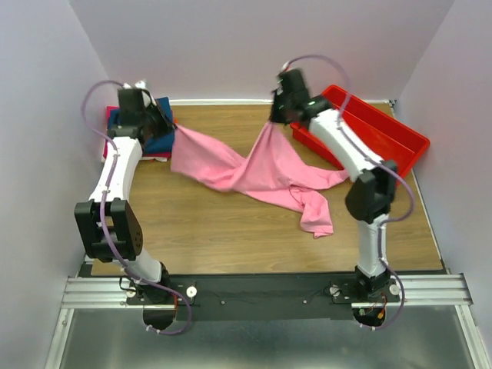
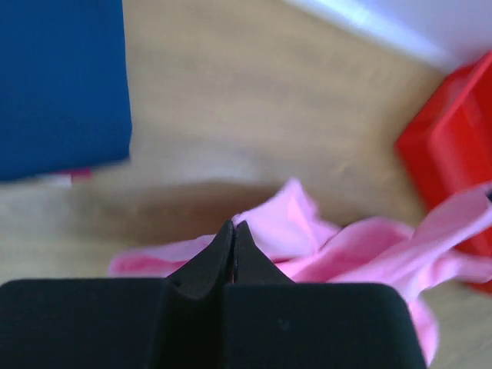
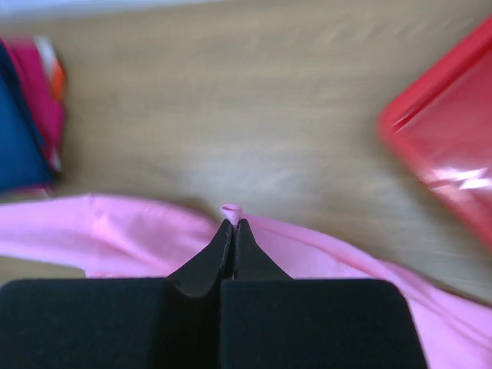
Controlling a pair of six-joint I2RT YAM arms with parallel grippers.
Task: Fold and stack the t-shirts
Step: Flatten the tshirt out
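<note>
Shirt between stack and tray

The left arm reaches up the left side to the far-left corner, its gripper raised with fingers pressed together. The right arm bends at its elbow on the right and stretches toward the far middle, its gripper lifted, fingers closed tight.

Laboratory-type robot test cell. Plain white partition walls enclose a wooden tabletop on three sides. Two arms are bolted to an aluminium rail along the near edge, with exposed cabling. The only furnishings are practice items: a red plastic tray and t-shirts, no household fittings.
</note>
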